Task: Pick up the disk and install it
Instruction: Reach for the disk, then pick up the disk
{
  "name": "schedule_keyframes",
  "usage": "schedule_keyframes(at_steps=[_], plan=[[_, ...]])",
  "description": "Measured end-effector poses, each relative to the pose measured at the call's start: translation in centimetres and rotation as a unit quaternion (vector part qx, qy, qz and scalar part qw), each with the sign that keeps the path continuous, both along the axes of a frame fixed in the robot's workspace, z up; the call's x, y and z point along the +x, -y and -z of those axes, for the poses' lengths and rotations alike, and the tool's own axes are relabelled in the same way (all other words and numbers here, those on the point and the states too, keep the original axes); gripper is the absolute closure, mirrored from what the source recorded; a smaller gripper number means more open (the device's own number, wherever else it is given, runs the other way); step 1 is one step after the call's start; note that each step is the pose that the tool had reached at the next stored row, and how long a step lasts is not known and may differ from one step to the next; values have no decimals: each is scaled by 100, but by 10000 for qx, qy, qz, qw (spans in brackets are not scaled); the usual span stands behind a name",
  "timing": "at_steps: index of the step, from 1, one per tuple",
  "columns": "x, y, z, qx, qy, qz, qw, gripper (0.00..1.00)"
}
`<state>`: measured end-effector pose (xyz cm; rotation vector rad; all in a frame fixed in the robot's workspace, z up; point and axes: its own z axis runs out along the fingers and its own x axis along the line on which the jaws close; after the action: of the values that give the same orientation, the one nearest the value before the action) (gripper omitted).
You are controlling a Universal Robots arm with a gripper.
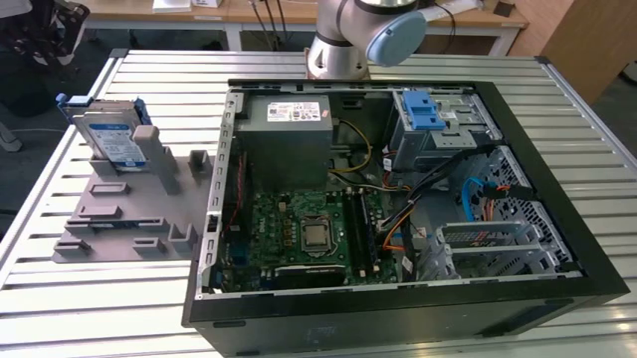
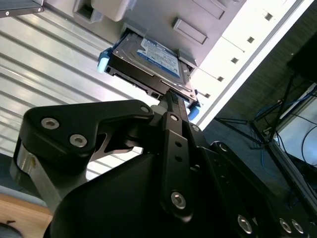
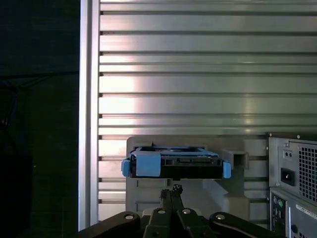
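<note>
Standing on edge in slot of grey tray (image 3: 208, 198), disk (image 3: 173, 166) is seen just ahead of claw (image 3: 171, 191). Claw is closed, nothing gripped. Computer case (image 3: 292, 183) is placed off to claw's side.

Disk (image 1: 107, 138) upright in tray (image 1: 124, 224), tray on table (image 1: 100, 298), computer case (image 1: 398, 312) on the exterior view's right
</note>
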<state>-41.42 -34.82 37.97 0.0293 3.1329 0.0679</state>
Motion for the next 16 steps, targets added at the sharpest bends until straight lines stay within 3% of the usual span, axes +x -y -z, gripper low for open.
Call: schedule_keyframes(at_steps=[9,16], plan=[[-105,-4,9,0,0,0,10000,89],[-112,-4,10,0,0,-11,10000,89]])
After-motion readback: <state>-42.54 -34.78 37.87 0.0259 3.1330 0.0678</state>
